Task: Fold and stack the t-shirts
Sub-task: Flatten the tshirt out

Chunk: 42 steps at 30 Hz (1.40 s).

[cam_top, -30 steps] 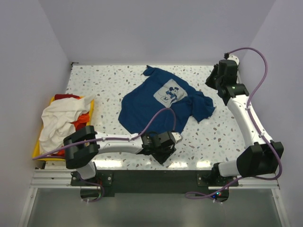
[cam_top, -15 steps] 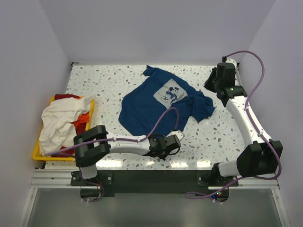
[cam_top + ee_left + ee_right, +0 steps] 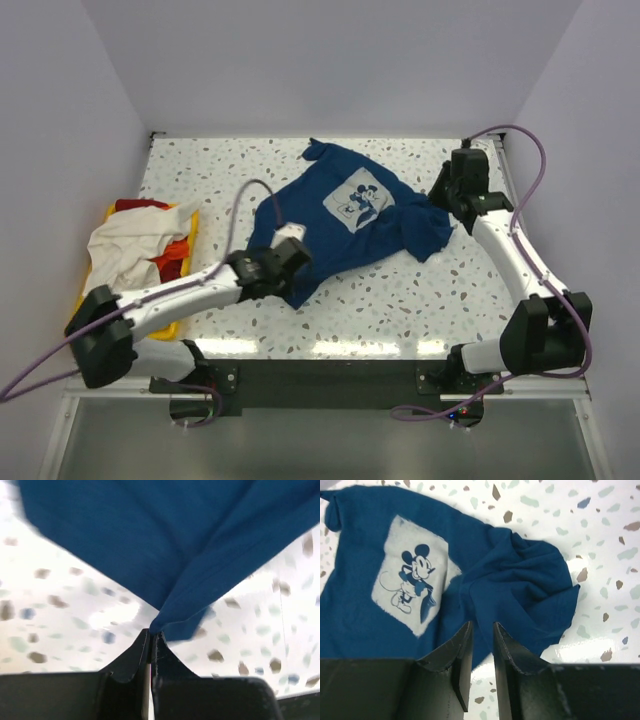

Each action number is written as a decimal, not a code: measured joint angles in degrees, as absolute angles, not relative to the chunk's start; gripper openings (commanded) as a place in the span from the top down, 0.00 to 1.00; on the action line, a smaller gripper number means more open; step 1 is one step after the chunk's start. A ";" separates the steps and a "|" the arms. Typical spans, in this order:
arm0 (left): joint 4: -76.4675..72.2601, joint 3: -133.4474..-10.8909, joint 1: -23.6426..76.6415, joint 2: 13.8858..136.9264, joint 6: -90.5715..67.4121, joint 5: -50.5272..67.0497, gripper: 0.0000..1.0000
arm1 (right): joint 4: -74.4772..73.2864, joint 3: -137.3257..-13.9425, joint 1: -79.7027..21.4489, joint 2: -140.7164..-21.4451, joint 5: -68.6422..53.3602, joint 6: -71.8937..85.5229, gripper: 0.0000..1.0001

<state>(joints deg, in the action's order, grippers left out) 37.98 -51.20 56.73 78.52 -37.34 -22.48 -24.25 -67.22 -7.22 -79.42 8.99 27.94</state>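
The navy t-shirt (image 3: pixel 345 235) with its white mouse print (image 3: pixel 358 198) lies rumpled at the table's middle. My left gripper (image 3: pixel 293 258) is shut on its near-left hem; the left wrist view shows the blue cloth (image 3: pixel 150 540) pinched at the closed fingertips (image 3: pixel 152 632) and pulled up off the table. My right gripper (image 3: pixel 441 203) hovers over the bunched right sleeve (image 3: pixel 530 580), beside the print (image 3: pixel 412 577). Its jaws (image 3: pixel 482 626) stand slightly open, nothing between them. A cream-white t-shirt (image 3: pixel 120 250), a red one (image 3: pixel 135 205) and an orange one (image 3: pixel 175 255) sit in the bin.
The yellow plastic bin (image 3: pixel 191 222) stands at the table's left edge, beside my left arm. Grey walls close in the table at the back and on both sides. Purple cables trail from both arms.
My left gripper shut, swung from the near centre edge to the shirt's left hem and pulled that cloth up and leftward. My right gripper eased toward the sleeve, its jaws parting slightly.
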 measured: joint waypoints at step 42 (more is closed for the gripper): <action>36.38 -49.98 22.24 64.66 -29.02 -9.65 1.00 | -11.53 -44.10 -7.22 -85.30 5.58 33.74 0.66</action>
